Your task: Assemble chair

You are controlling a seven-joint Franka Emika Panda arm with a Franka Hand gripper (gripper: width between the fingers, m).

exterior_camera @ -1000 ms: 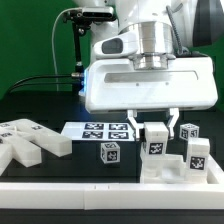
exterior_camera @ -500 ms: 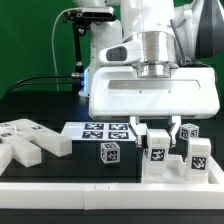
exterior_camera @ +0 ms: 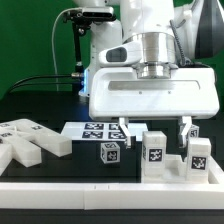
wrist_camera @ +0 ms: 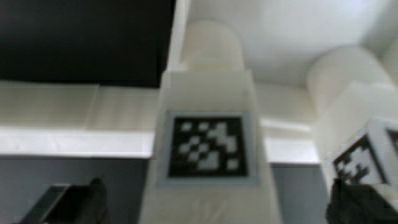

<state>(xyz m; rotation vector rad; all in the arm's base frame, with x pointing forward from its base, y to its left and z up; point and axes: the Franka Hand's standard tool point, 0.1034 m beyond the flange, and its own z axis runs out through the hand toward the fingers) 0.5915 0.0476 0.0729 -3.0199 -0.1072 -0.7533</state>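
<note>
The chair [exterior_camera: 172, 160] is a chunky white block structure at the exterior view's right, with two upright tagged posts on a base. My gripper [exterior_camera: 153, 130] hangs just above the nearer post [exterior_camera: 154, 148], open wide, one finger on each side and clear of it. In the wrist view the same post [wrist_camera: 210, 130] fills the middle with its tag facing me. The second post [wrist_camera: 365, 140] stands beside it. The dark fingertips [wrist_camera: 71, 205] stand well apart from the post's sides. Nothing is held.
Several loose white chair parts [exterior_camera: 28, 140] lie at the exterior view's left. The marker board [exterior_camera: 98, 128] lies behind a small tagged cube [exterior_camera: 109, 151]. A white raised rim [exterior_camera: 90, 192] runs along the front. A robot base and cables stand at the back.
The fingers, close around the nearer post a second ago, have spread wide apart and let it go. The hand shifted slightly right before that.
</note>
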